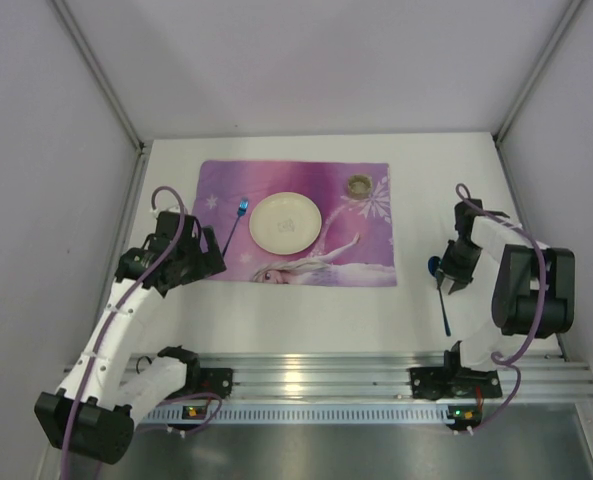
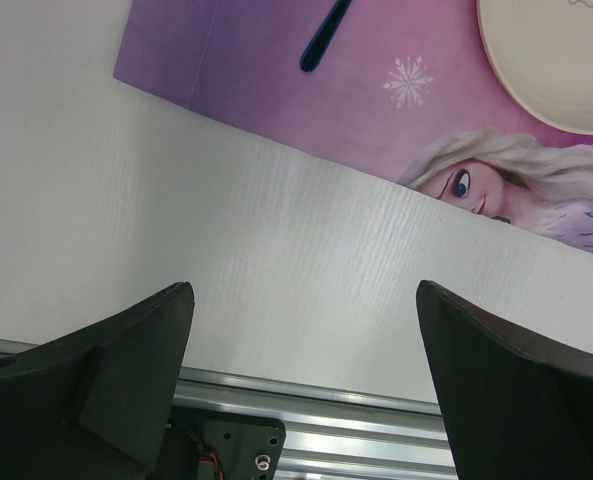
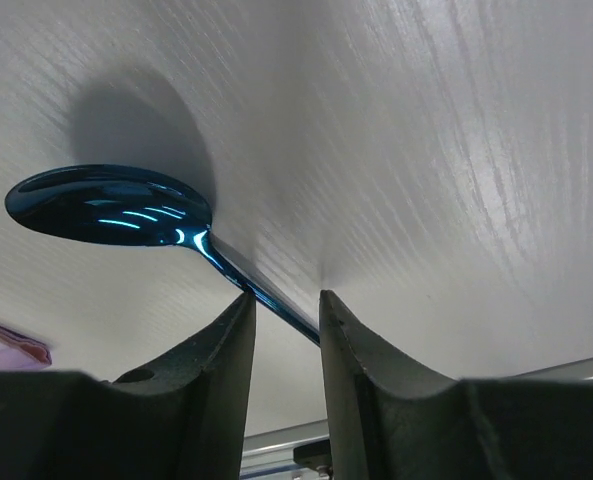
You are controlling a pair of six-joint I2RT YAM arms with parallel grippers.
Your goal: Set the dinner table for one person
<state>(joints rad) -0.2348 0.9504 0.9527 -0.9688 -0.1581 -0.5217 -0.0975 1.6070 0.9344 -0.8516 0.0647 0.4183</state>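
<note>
The white dinner table [image 1: 306, 310] carries a purple printed placemat [image 1: 366, 250] with a cream plate [image 1: 285, 222], a blue fork [image 1: 236, 228] to its left and a small round cup [image 1: 358, 184] at the back right. A shiny blue spoon [image 1: 443, 305] lies on the table right of the mat. My right gripper [image 1: 448, 272] is down at the spoon's neck. In the right wrist view the jaws [image 3: 284, 295] are still part open around the thin handle just behind the bowl [image 3: 106, 205]. My left gripper [image 1: 198, 260] is open and empty over bare table near the mat's front left corner [image 2: 304, 287].
An aluminium rail [image 1: 316, 375] runs along the near edge and shows in the left wrist view [image 2: 306, 400]. Grey walls enclose the table on three sides. The placemat [image 2: 276, 90], the fork handle [image 2: 321, 40] and the plate's edge [image 2: 546, 60] show ahead of the left gripper.
</note>
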